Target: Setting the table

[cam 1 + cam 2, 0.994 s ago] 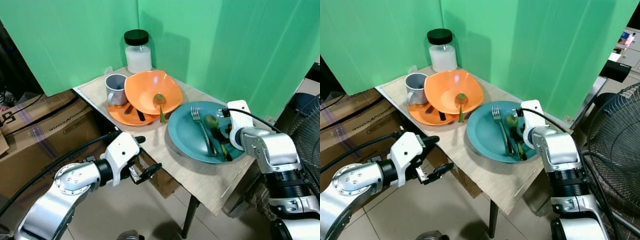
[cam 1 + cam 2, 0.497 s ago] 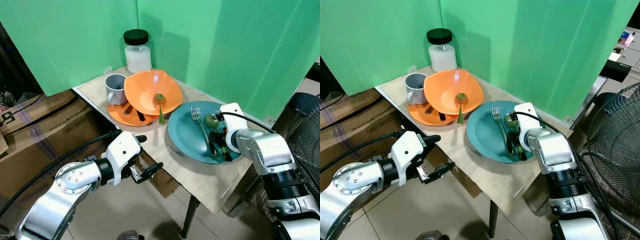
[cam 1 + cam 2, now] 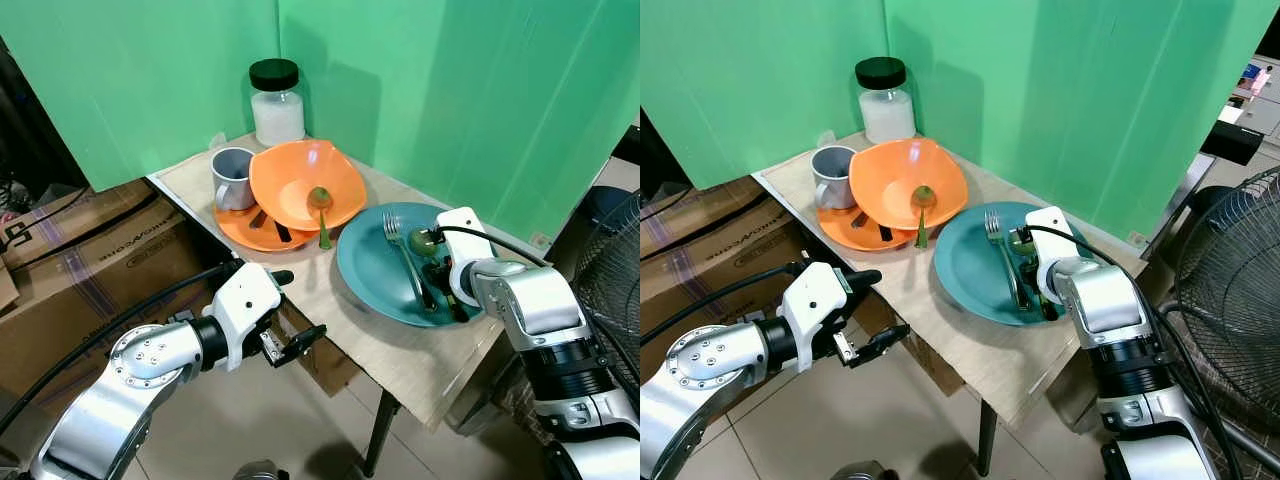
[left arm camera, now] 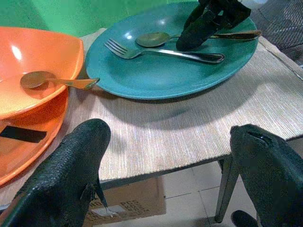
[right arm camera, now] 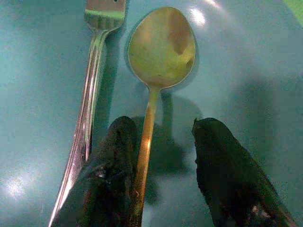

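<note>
A teal plate (image 3: 372, 280) lies on the table's right half with a silver fork (image 3: 405, 258) and a gold spoon (image 3: 422, 241) on it. My right gripper (image 3: 441, 276) is low over the plate, open. In the right wrist view its fingertips (image 5: 120, 137) stand on either side of the spoon (image 5: 161, 42) handle, which lies close to one finger, with the fork (image 5: 92, 80) beside it. My left gripper (image 3: 297, 306) hangs open with nothing in it, in front of and above the table's front edge, facing the plate (image 4: 156, 75).
An orange bowl (image 3: 290, 175) holding another spoon (image 3: 320, 203) rests on an orange plate (image 3: 240, 232), next to a grey mug (image 3: 232, 175) and a black-lidded jar (image 3: 276, 100). Cardboard boxes (image 3: 90, 260) stand left of the table (image 3: 400, 360). A fan (image 3: 1240, 260) stands at the right.
My right gripper has moved in from the plate's right rim, to the left, and now straddles the spoon handle. The left arm has barely moved.
</note>
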Controlling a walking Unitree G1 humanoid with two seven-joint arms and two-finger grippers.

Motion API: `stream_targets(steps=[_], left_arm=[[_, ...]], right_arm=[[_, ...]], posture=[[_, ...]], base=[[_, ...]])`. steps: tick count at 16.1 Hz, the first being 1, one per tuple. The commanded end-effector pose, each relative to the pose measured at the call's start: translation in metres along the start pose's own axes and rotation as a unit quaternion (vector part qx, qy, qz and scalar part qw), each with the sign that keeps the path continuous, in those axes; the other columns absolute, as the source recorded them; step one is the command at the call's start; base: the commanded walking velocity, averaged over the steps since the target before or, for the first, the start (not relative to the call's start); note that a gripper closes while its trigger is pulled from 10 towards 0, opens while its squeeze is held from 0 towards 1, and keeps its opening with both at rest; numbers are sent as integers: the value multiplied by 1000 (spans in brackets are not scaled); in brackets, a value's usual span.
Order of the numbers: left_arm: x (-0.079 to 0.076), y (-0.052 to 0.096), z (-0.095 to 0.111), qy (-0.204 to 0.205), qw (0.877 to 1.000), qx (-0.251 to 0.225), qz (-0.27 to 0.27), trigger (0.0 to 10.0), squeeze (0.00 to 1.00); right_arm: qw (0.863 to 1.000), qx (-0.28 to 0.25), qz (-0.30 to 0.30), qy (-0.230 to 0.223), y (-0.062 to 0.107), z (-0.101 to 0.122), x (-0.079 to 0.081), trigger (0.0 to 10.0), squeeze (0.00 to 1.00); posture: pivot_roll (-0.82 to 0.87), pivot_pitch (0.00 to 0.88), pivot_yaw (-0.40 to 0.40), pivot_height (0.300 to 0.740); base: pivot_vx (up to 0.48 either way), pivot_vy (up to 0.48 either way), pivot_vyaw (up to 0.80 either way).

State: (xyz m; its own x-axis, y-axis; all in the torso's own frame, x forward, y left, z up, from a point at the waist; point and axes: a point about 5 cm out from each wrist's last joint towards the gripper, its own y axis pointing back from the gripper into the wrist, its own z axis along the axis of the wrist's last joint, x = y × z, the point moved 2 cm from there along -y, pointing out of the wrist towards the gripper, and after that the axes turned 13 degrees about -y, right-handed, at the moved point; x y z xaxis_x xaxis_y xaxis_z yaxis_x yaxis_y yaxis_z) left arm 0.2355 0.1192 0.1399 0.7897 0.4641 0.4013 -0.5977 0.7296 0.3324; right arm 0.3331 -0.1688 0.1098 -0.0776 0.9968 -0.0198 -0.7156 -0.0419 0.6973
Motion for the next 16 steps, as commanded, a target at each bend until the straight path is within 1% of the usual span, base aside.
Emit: stream_targets(steps=[1,5,9,11,12,14,16], left_arm=[[2,-1,-2,-2,1000,5,1,10000,0],[3,-2,-2,-4,1000,5,1,10000,0],[2,-2,-2,-7,1000,4,1,10000,0],[5,-2,-2,-11,1000,4,2,10000,0],[6,-2,-2,-12,1000,4,3,10000,0],[11,-2,0,-17,1000,-1,8,10000,0],[14,-2,3,-18,1000,-7,11,10000,0]], right_arm=[[1000,2,1,4,1,3,1,0,0],[1000,1,4,4,0,3,2,0,0],[1000,-10,7,-4,4,7,2,0,0],[999,-40,9,-19,13,16,1,0,0],[999,-45,10,-20,15,18,1,0,0],[997,-76,10,-32,33,30,-3,0,0],[995,-94,16,-42,47,34,-6,0,0]], posture=[[111,0,33,740],[112,0,32,740],[112,0,33,740],[110,0,38,740],[110,0,39,740],[111,0,47,740],[107,0,59,740]], base=[[0,0,0],[0,0,0],[0,0,0],[0,0,0],[0,0,0],[0,0,0],[0,0,0]])
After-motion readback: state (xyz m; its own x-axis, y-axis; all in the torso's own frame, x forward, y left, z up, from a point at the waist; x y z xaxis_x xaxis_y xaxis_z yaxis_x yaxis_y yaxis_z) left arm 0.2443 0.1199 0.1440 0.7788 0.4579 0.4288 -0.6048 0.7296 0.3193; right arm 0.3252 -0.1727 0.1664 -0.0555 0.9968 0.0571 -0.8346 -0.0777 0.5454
